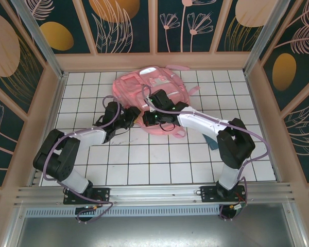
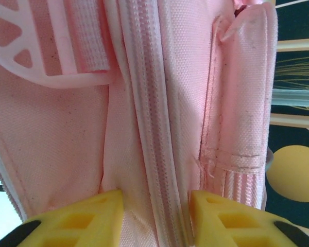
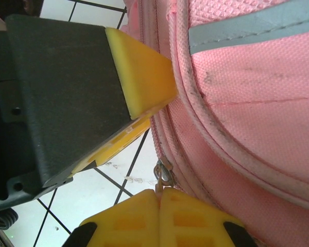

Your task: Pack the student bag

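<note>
The pink student bag (image 1: 144, 87) lies flat on the white tiled table at the back centre. My left gripper (image 1: 135, 116) is at its near left edge. In the left wrist view the yellow fingertips (image 2: 100, 216) stand partly apart astride the bag's zipper seam (image 2: 154, 134), touching the fabric. My right gripper (image 1: 153, 117) reaches in from the right at the bag's near edge. In the right wrist view that gripper (image 3: 159, 194) is shut on the small metal zipper pull (image 3: 164, 172) by the bag's (image 3: 247, 118) rim. The left gripper's black body (image 3: 62, 98) is close beside it.
A small dark blue thing (image 1: 213, 144) lies on the tiles, half hidden under the right arm's forearm. Wooden-framed patterned walls (image 1: 154, 62) close in the table on three sides. White tiles (image 1: 159, 159) stretch between the bag and the arm bases.
</note>
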Tool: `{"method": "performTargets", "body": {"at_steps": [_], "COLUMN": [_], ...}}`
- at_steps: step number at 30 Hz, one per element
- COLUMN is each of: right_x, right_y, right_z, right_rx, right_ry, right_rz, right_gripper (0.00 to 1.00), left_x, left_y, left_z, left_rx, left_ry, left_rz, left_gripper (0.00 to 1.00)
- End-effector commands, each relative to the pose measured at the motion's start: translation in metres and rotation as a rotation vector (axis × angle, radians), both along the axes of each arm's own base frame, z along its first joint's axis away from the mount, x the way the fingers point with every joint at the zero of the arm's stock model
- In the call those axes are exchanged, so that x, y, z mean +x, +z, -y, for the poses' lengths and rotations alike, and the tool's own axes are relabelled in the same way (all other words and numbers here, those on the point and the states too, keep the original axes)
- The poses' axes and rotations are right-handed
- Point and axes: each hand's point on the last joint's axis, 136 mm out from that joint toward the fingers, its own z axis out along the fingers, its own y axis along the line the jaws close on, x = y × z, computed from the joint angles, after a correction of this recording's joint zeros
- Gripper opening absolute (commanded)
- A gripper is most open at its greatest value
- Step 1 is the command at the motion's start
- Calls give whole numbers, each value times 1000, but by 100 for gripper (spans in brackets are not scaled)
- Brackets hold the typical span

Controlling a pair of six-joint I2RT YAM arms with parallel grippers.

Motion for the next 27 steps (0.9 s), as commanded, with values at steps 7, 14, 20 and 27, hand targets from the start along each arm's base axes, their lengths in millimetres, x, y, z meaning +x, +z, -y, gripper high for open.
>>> {"method": "performTargets", "body": {"at_steps": [7, 14, 20, 27], "right_x": [-14, -14, 3, 44], "right_y": [7, -9, -14, -8], "right_z": [0, 52, 106, 176], "right_rx": [-59, -270, -448, -512], "right_ry": [35, -79, -258, -514], "right_rz": [69, 119, 160, 185], "right_gripper": [0, 0, 0, 0], "left_x": [17, 20, 19, 15], "left_y": [9, 12, 14, 14], "left_z": [-10, -16, -25, -35], "left_rx": [24, 64, 93, 159], "left_ry": [96, 105, 119, 110], "left_rz": [50, 70, 81, 90], "left_gripper": [4, 0, 0, 0]}}
